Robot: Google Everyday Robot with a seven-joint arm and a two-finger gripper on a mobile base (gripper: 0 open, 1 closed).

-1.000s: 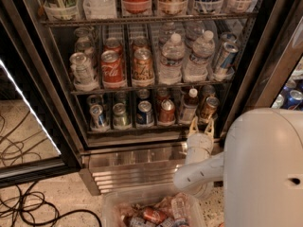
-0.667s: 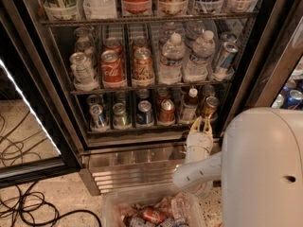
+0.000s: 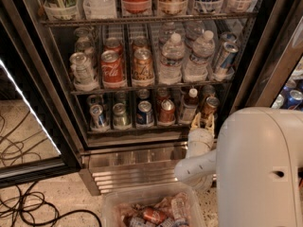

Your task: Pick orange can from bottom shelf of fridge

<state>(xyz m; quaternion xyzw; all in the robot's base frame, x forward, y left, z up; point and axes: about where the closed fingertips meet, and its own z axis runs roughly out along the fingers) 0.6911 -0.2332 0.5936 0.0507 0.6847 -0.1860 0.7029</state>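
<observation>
The hand (image 3: 203,119) has crept a little over the last second and now sits at the front lip of the bottom shelf (image 3: 142,127), just below and in front of the orange can (image 3: 209,105). The can itself has not shifted: it stands upright at the head of the rightmost lane, inside the open fridge (image 3: 47,84). The two fingers stand apart with the can's lower body between them, so the grasp is under way. I judge this as the start of the grasp; the hand has pushed in far enough for the fingers to go round the can's body.

Just left of the can stands a small bottle (image 3: 191,100), close enough that the left finger could knock it. Further left in their own lanes are a red can (image 3: 166,111) and a blue can (image 3: 144,113), well out of the way. The rack above, with water bottles (image 3: 170,60) and a Coca-Cola can (image 3: 112,70), leaves little headroom, so the can probably has to come out forwards, not upwards. The robot's pale arm (image 3: 260,169) hides the lower right corner. A plastic tub (image 3: 142,197) of cans sits on the floor below, and cables (image 3: 28,207) lie to the left.
</observation>
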